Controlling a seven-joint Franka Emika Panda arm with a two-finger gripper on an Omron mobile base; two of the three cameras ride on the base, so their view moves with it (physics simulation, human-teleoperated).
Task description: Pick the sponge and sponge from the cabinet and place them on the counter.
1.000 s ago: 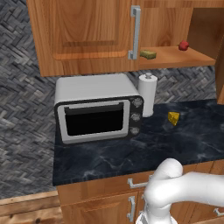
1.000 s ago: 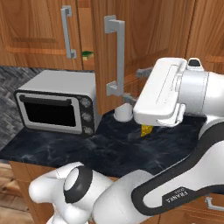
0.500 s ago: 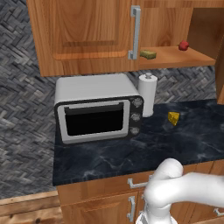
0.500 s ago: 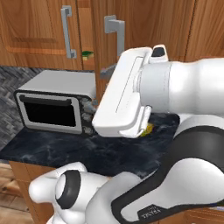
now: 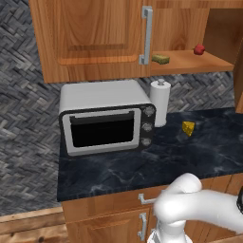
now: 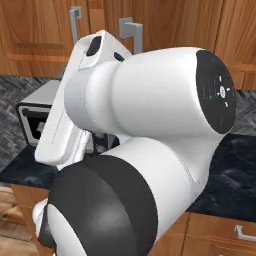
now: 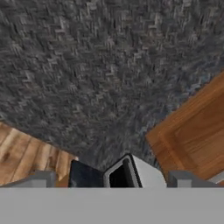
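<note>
sponge [image 5: 161, 59] on cabinet [image 5: 95, 38] shelf | microwave [image 5: 105, 116] on counter [image 5: 180, 156], below cabinet

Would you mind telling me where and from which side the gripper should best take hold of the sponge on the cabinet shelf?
Probably across the two short sides of the sponge, coming in level from the cabinet's open front. It lies flat as a low block on the shelf, just right of the door's silver bar handle, so a reach from the left is blocked, and the shelf's low opening leaves little room to descend from above.

Olive-yellow sponge [image 5: 161, 59] flat on open cabinet [image 5: 95, 38] shelf, above marbled counter [image 5: 190, 156]
</note>
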